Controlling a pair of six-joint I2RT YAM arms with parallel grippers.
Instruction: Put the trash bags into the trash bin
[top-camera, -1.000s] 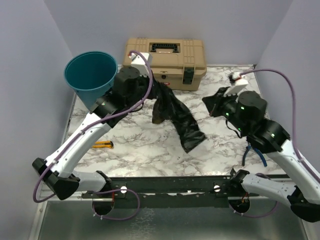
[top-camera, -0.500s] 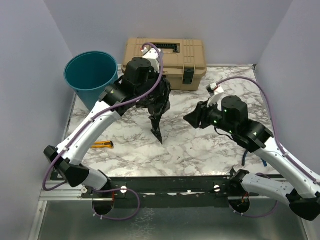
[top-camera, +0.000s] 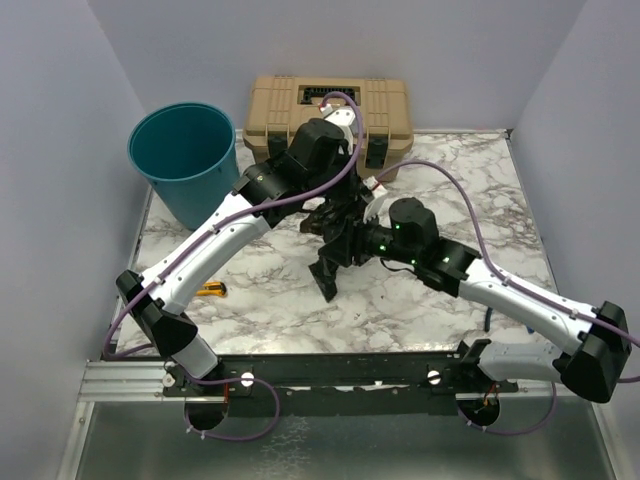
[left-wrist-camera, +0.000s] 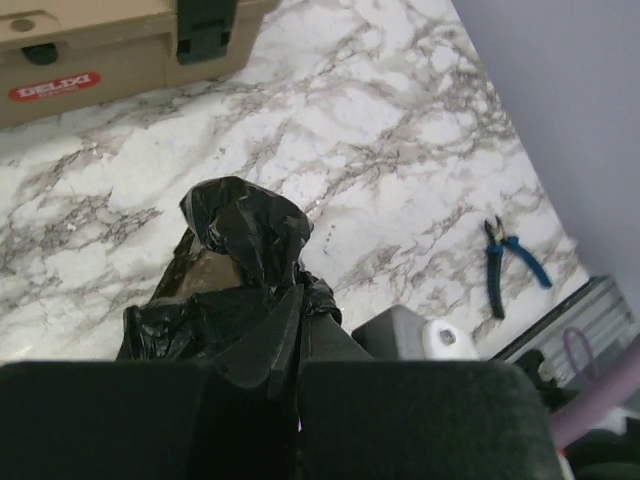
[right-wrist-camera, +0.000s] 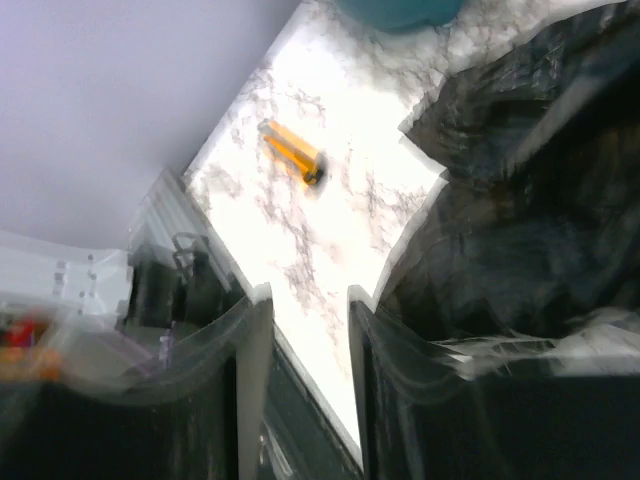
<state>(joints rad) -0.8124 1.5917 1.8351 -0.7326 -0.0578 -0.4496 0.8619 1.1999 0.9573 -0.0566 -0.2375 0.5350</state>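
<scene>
The black trash bag (top-camera: 330, 262) hangs as a crumpled bundle over the middle of the table, its tip near the marble. My left gripper (top-camera: 335, 203) is shut on its top; in the left wrist view the film (left-wrist-camera: 245, 255) bunches just past the closed fingers (left-wrist-camera: 250, 350). My right gripper (top-camera: 354, 243) is open right beside the bag. In the right wrist view the gap between its fingers (right-wrist-camera: 305, 305) shows only table, with the bag (right-wrist-camera: 530, 190) against the right-hand finger. The teal trash bin (top-camera: 185, 150) stands upright at the back left, away from both grippers.
A tan toolbox (top-camera: 330, 108) sits at the back, behind the left gripper. A yellow utility knife (top-camera: 208, 290) lies near the front left. Blue-handled pliers (left-wrist-camera: 512, 262) lie on the right side of the table, under the right arm.
The left gripper has carried the hanging bag a little to the right. The right gripper opened and swung left up to the bag.
</scene>
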